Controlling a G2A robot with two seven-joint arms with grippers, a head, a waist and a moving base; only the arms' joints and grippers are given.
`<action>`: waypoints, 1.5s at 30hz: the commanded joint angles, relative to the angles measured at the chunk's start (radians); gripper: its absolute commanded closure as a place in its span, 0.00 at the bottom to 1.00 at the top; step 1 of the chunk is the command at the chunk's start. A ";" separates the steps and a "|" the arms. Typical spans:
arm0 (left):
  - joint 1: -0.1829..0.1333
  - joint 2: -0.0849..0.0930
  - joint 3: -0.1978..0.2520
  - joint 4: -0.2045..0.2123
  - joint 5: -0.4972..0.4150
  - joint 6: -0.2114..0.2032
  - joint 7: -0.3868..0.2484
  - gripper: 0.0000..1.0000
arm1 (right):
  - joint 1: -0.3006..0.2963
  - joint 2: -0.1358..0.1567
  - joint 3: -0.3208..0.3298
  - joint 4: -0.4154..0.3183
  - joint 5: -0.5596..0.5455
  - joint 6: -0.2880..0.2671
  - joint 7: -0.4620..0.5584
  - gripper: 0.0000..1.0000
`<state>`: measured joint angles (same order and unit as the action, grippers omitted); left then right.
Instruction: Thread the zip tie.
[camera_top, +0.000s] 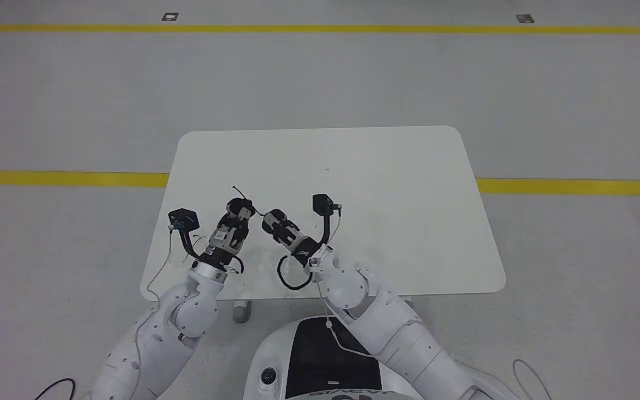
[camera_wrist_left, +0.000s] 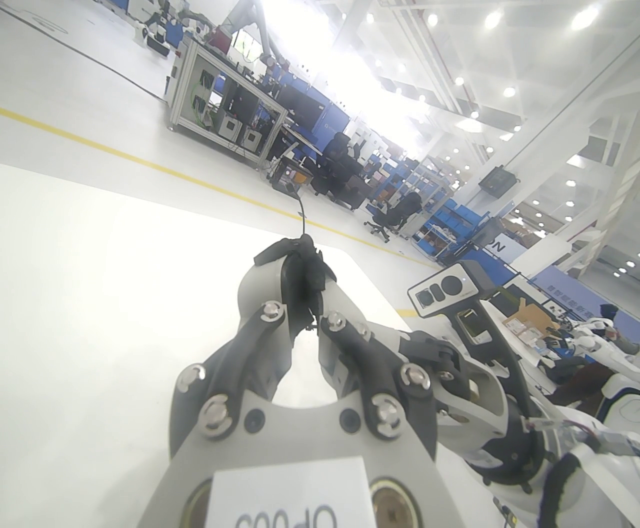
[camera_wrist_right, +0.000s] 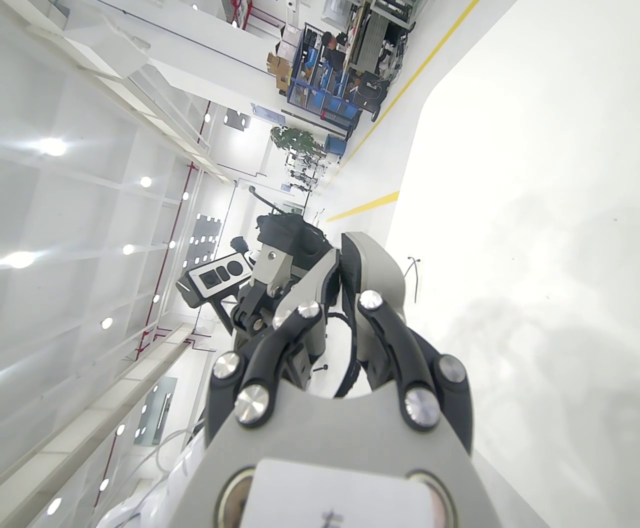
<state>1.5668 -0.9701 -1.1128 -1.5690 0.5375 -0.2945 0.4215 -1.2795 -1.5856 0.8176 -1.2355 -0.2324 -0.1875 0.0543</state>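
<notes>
The zip tie (camera_wrist_left: 302, 215) is a thin black strap, and one end of it sticks out past the tips of my left gripper (camera_wrist_left: 300, 250), which is shut on it. In the right wrist view a ribbed loop of black cable curves between the fingers of my right gripper (camera_wrist_right: 340, 247), which is shut on the strap. In the top view the left gripper (camera_top: 238, 211) and the right gripper (camera_top: 271, 219) are tip to tip above the front left of the white table (camera_top: 400, 200). The strap's free end (camera_top: 238, 190) points away from me.
The table top around both grippers is nearly bare, with open room to the right and toward the far edge. The table's front edge (camera_top: 330, 296) runs close under both forearms. A thin dark line (camera_wrist_right: 413, 277) lies on the table beside the right fingers.
</notes>
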 joint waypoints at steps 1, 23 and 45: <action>0.000 0.000 0.000 0.000 0.000 0.000 0.000 1.00 | 0.001 -0.001 0.000 0.001 0.000 -0.001 0.001 1.00; 0.000 0.000 0.000 0.000 0.000 0.000 0.000 1.00 | -0.012 -0.002 0.016 -0.009 -0.010 0.007 0.007 1.00; 0.000 0.000 0.000 0.000 0.000 0.000 0.000 1.00 | -0.021 -0.003 0.023 -0.011 -0.014 0.000 0.017 1.00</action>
<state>1.5668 -0.9701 -1.1128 -1.5690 0.5375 -0.2945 0.4215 -1.3001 -1.5883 0.8409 -1.2465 -0.2461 -0.1874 0.0709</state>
